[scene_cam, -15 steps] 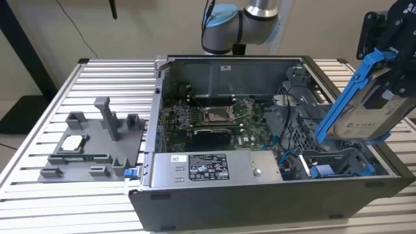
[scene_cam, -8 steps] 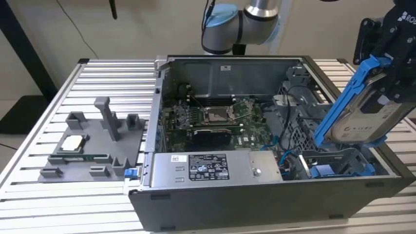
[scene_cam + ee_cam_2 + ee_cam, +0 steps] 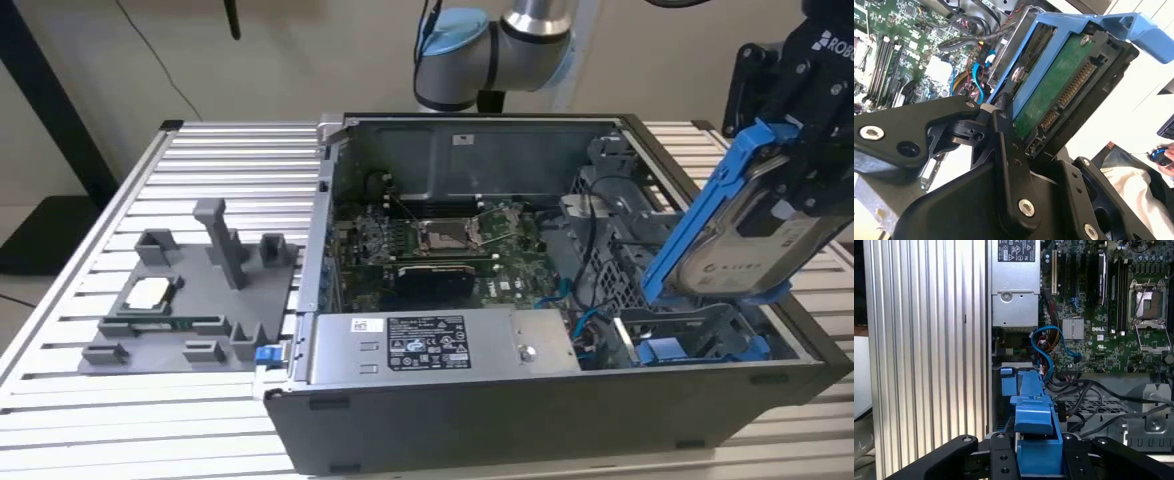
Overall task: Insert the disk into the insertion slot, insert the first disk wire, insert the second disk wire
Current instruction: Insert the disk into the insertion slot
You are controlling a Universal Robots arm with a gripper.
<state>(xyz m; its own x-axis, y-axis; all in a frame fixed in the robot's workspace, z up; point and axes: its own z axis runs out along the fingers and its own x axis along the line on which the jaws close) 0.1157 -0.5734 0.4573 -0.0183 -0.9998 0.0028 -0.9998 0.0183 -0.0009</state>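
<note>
Disk clamped in pincer — computer case on ribbed metal table.

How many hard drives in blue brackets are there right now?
1. The disk is held tilted in the end effector, above the insertion slot at the exterior view's right. Others may be hidden inside the computer case.

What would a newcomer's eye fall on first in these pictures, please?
The disk, in its bright blue carrier, stands out most: the gripper holds it tilted above the open computer case, at the exterior view's right. Just beneath lies the insertion slot with matching blue rails.
</note>
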